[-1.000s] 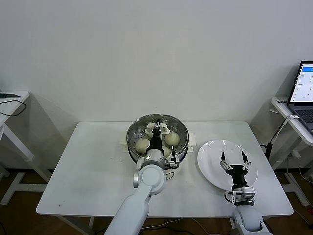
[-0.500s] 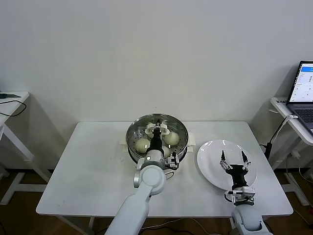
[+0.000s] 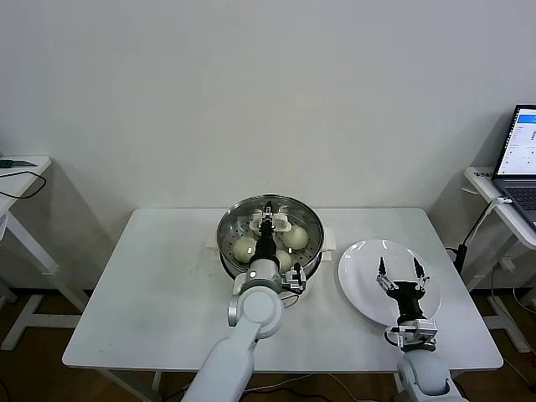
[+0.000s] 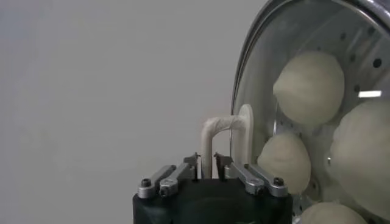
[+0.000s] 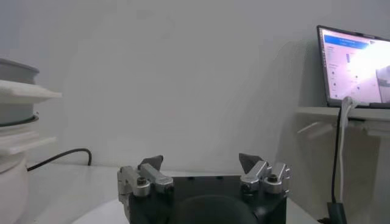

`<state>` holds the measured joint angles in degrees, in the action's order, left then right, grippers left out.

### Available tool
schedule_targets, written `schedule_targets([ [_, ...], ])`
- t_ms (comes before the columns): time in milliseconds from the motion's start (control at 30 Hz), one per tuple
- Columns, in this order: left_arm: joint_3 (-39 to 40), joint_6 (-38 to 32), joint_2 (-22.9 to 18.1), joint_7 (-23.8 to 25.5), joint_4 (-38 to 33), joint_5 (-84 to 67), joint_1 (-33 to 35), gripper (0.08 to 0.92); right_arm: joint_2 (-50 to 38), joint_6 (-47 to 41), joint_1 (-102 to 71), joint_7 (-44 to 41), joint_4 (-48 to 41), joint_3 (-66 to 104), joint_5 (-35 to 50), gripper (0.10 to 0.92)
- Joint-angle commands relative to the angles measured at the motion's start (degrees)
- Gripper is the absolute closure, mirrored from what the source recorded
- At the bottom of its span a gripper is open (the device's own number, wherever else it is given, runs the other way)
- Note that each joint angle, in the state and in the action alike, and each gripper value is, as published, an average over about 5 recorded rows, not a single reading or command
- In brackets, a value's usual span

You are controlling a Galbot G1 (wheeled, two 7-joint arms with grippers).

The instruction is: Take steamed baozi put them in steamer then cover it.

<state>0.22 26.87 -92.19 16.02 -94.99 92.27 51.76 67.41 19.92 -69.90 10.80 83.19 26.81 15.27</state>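
The steamer (image 3: 226,239) stands at the back middle of the table, with its clear glass lid (image 4: 256,91) lying on it. Through the glass I see several steamed baozi (image 3: 244,248), cream-white domes (image 4: 309,87) on the perforated tray. My left gripper (image 3: 269,219) is over the lid. Its fingertips (image 4: 195,159) stand on either side of the cream lid handle (image 4: 222,125), with a thin gap on each side, so the left gripper (image 4: 207,159) is open. My right gripper (image 3: 399,270) hovers open over the white plate (image 3: 360,260) with nothing between the jaws of the right gripper (image 5: 201,161).
The white table (image 3: 151,285) carries the steamer and the plate. A laptop (image 3: 523,151) sits on a side table at the right, and another side table (image 3: 17,167) stands at the left. The steamer's white base (image 5: 18,91) and a cable show in the right wrist view.
My left gripper's jaws have parted a little from the lid handle. The lid stays on the steamer. The right arm has not moved.
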Motion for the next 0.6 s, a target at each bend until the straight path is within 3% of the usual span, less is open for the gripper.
schedule_targets([
  [33,1.31,1.17,1.87,1.10,-9.54,-4.06,2.79,0.504,-0.05,-0.23,0.06,0.06,0.38,-0.09,0.10,0.203],
  [267,0.91,2.50,10.88,2.69,-22.11,-10.61,8.60,0.303,-0.63,-1.85,-0.22,-0.61,1.50,-0.26,-0.51,0.203],
  [433,-4.88,1.53,18.74,3.52,-31.28,-16.39,15.06,0.191,-1.12,-5.90,-0.47,0.33,3.49,-1.28,-0.94,0.203],
  [533,-12.26,-0.63,21.98,-0.39,-34.59,-26.37,19.41,0.179,-1.22,-6.94,-0.88,-0.37,4.96,-1.42,0.75,0.203],
  [600,-17.87,-2.35,22.43,-5.55,-35.42,-38.66,21.61,0.178,-1.21,-6.79,-1.40,-1.33,6.08,-1.23,2.62,0.203],
])
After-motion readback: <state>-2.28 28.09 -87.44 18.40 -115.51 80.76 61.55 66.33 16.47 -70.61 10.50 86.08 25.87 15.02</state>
